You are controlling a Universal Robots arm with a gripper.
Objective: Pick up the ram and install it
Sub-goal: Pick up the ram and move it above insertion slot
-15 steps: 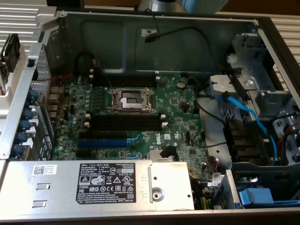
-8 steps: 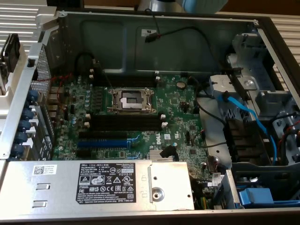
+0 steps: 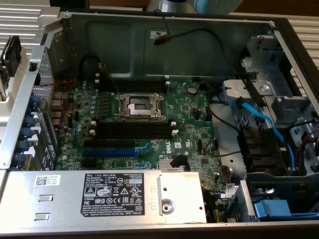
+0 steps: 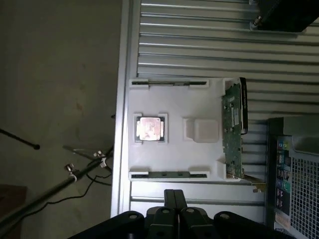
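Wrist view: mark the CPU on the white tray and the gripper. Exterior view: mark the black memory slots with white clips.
CPU (image 4: pixel 150 128): wrist view, middle of its metal lid.
gripper (image 4: pixel 174 194): wrist view, between its shut fingertips.
memory slots (image 3: pixel 132 130): exterior view, middle of the long black bank.

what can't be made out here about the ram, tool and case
Ram: edge-on in a slot of the white tray, wrist view; its chips are hidden.
Tool: its body is cut off by the wrist view's edge.
Power supply label: exterior view, print too small to read.
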